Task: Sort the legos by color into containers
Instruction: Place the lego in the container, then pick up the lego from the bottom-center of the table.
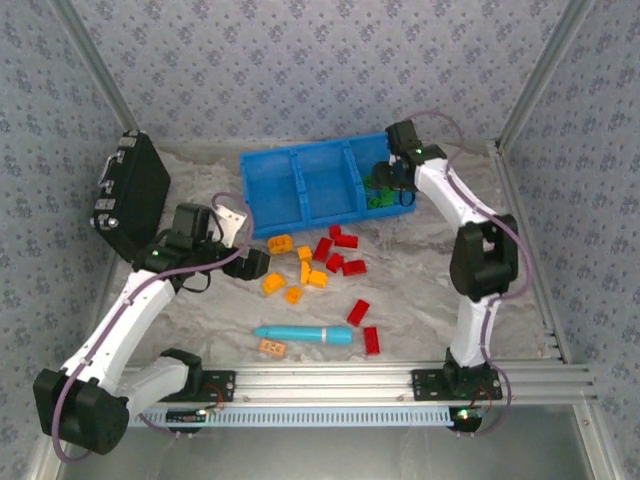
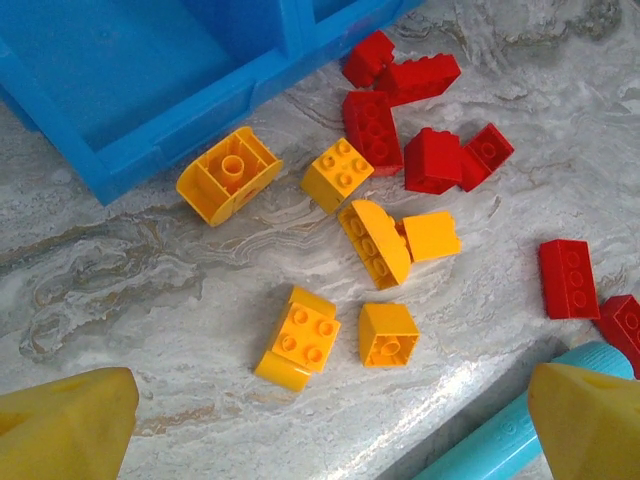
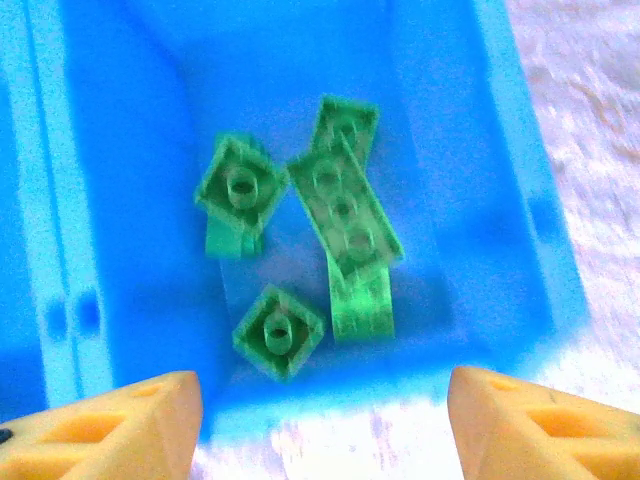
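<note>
The blue three-compartment tray [image 1: 272, 195] stands at the back of the table. Several green legos [image 3: 345, 205] lie in its right compartment [image 3: 520, 200], and my right gripper [image 3: 325, 430] hovers open just above them [image 1: 385, 182], holding nothing. Orange-yellow legos [image 1: 305, 270] and red legos [image 1: 345, 262] lie scattered in front of the tray. My left gripper [image 1: 250, 265] hangs open at their left edge. In the left wrist view, an orange brick with curved ends [image 2: 298, 338] and an overturned orange cube [image 2: 388, 333] lie just ahead of the left gripper [image 2: 325, 430], untouched.
A cyan pen-like cylinder [image 1: 305, 334] lies near the front edge, with one orange brick [image 1: 272, 347] just in front of its left end and two red bricks [image 1: 365, 325] to its right. A black hard case [image 1: 130, 195] leans at the far left. The tray's left and middle compartments look empty.
</note>
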You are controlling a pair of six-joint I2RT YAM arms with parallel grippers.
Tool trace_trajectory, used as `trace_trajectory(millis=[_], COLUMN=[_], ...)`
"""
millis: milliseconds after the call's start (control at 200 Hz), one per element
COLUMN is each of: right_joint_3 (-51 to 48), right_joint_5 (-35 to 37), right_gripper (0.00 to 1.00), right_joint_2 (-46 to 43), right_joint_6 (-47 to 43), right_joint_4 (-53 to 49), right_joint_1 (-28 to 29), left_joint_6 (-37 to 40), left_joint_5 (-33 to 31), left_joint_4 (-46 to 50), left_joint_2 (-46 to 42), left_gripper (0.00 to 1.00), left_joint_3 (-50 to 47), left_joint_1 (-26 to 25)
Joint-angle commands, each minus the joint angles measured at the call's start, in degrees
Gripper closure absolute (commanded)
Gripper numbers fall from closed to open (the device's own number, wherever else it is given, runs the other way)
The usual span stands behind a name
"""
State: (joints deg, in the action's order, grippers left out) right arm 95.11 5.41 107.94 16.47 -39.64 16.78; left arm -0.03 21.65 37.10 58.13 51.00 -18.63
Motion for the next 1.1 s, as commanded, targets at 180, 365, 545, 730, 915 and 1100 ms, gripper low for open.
trace_trajectory(millis=[180, 365, 545, 730, 915, 1100], right_joint_3=[-29.54, -48.5, -58.15, -60.74, -60.48, -59.8], right_joint_5=[-1.14, -7.87, -10.35, -11.47, -10.84, -10.06], right_gripper=[0.31, 0.28, 0.27, 0.25, 0.23, 0.23], right_joint_2=[-23.46, -34.34, -38.92, -37.69, -34.83, -33.02], right_joint_6=[13.61, 26.8, 35.06, 39.67, 40.35, 41.02], right_joint_4=[8.4, 17.55, 22.47, 25.0, 23.9, 21.12], right_joint_1=[4.34, 8.97, 13.25, 17.95, 21.32, 24.42], left_joint_6=[0.03, 0.03, -0.14, -0.32, -0.41, -0.08], left_joint_5=[1.28, 0.15, 0.88, 0.85, 0.64, -1.3], left_joint_4=[-1.19, -1.21, -1.5, -1.47, -1.22, -1.04], left_joint_2=[-2.1, -2.57, -1.99, -2.29, -2.73, -4.83], left_gripper=[0.0, 0.0, 0.0, 0.0, 0.0, 0.0], left_joint_3=[-0.6, -0.8, -0.91, -1.04, -1.08, -1.21], left_joint_1=[0.44, 0.44, 0.44, 0.44, 0.44, 0.44])
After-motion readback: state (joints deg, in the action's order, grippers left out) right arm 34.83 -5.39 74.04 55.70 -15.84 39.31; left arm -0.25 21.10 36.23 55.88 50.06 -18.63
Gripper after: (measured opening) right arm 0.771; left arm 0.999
